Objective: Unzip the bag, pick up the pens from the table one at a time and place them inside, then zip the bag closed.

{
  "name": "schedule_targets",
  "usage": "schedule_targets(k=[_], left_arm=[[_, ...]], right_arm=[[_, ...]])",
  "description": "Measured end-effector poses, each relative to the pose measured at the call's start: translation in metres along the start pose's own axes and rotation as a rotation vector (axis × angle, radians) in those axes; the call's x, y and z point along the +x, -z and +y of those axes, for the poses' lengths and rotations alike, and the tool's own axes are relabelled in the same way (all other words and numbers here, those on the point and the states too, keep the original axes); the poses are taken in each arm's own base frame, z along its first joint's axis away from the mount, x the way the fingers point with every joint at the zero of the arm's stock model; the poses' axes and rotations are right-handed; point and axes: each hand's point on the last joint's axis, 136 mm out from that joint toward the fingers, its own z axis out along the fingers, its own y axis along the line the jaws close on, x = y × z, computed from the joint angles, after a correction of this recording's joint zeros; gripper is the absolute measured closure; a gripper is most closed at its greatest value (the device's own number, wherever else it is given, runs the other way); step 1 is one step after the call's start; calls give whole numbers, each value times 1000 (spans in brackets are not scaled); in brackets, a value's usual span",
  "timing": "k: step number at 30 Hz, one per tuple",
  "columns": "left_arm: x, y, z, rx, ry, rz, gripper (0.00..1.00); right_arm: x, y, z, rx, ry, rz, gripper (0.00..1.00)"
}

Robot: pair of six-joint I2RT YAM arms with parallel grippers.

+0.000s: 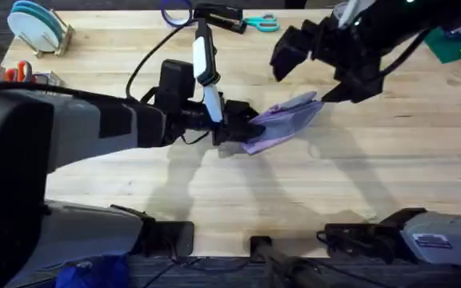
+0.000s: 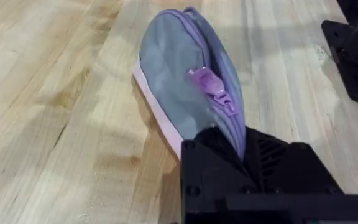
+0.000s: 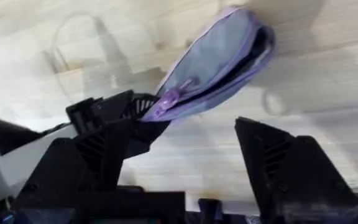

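Observation:
The lavender bag [image 1: 282,120] lies tilted at the middle of the table [image 1: 350,184], its near-left end raised. My left gripper [image 1: 242,124] is shut on that end; in the left wrist view its black fingers [image 2: 229,140] pinch the fabric just below the purple zipper pull [image 2: 207,81]. The right wrist view shows the bag [image 3: 222,56] with its zipper gaping dark toward the far end and the pull [image 3: 169,99] near my left arm's hold. My right gripper [image 1: 330,94] hovers open at the bag's far-right end, its fingers [image 3: 185,130] spread wide and holding nothing. The pens are out of view.
Teal-handled scissors [image 1: 262,22] lie at the table's back edge. A rack of blue plates [image 1: 37,24] stands at the back left, with orange-handled scissors [image 1: 18,72] near it. A green item [image 1: 454,44] sits at the back right.

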Motion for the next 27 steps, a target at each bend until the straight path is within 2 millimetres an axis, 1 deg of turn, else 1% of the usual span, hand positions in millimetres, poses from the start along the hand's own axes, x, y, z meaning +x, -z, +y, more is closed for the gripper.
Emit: schedule_targets(k=[5, 11, 13, 16, 18, 21, 27], left_arm=[[0, 0, 0, 0, 0, 0, 959], [0, 0, 0, 0, 0, 0, 959], [0, 0, 0, 0, 0, 0, 959], [0, 0, 0, 0, 0, 0, 959], [0, 0, 0, 0, 0, 0, 959], [0, 0, 0, 0, 0, 0, 959], [0, 0, 0, 0, 0, 0, 959]], right_arm=[[8, -1, 22, -44, -19, -16, 5], [1, 0, 50, -120, -34, -84, 5], [0, -1, 55, -133, -38, -92, 6], [-5, -7, 64, -153, -43, -104, 6], [-9, -12, 68, -159, -46, -108, 6], [-10, -17, 69, -154, -49, -104, 7], [-9, -17, 70, -159, -28, -95, 5]])
